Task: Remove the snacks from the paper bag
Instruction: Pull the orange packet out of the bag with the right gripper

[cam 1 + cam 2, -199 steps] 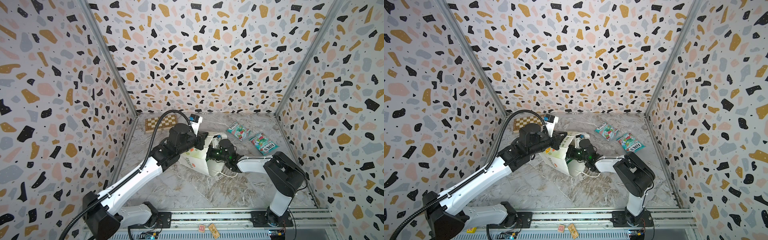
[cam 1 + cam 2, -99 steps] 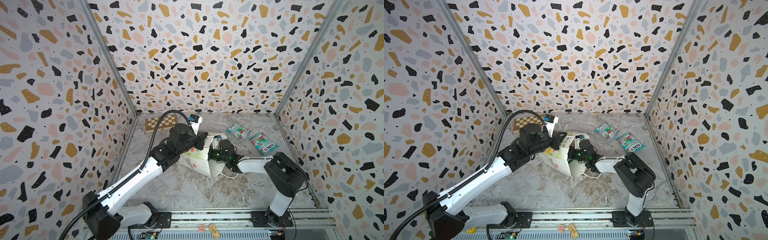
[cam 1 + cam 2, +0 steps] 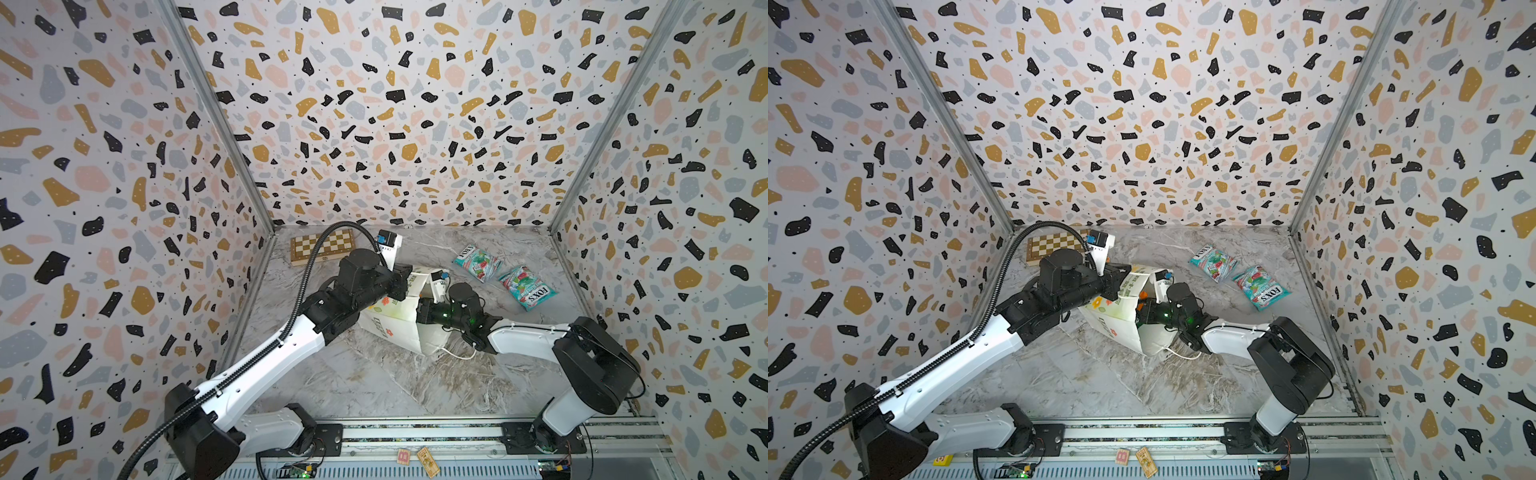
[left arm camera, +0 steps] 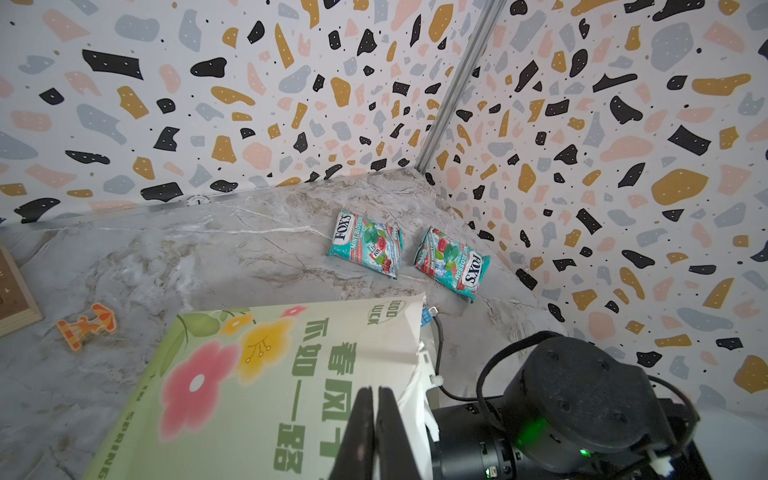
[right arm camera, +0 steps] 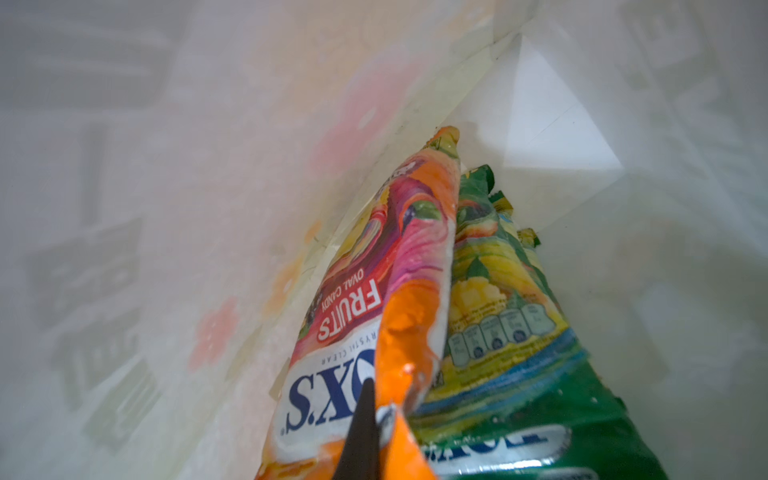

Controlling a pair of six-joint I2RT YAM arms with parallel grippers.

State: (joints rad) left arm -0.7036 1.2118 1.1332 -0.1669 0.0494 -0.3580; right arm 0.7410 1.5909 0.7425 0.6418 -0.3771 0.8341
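The white paper bag (image 3: 390,322) (image 3: 1113,318) (image 4: 249,374) lies on its side mid-table, mouth toward the right. My left gripper (image 4: 376,392) (image 3: 404,283) is shut on the bag's upper rim and holds the mouth up. My right gripper (image 5: 376,401) reaches inside the bag and is shut on the edge of an orange-yellow FOX'S packet (image 5: 374,299). A green-yellow packet (image 5: 498,311) lies right beside it. In both top views the bag hides the right fingers. Two teal snacks (image 3: 476,262) (image 3: 527,288) (image 4: 365,243) (image 4: 453,262) lie on the table at the back right.
A wooden chessboard (image 3: 322,246) sits at the back left, with a small orange item (image 4: 85,326) near it. Patterned walls close in three sides. The bag's cord handle (image 3: 457,355) trails on the table under the right arm. Small cards (image 3: 419,459) lie on the front rail.
The right gripper has shut on the orange-yellow packet inside the bag. The right arm has drawn back to the right; the left arm and the bag have hardly moved.
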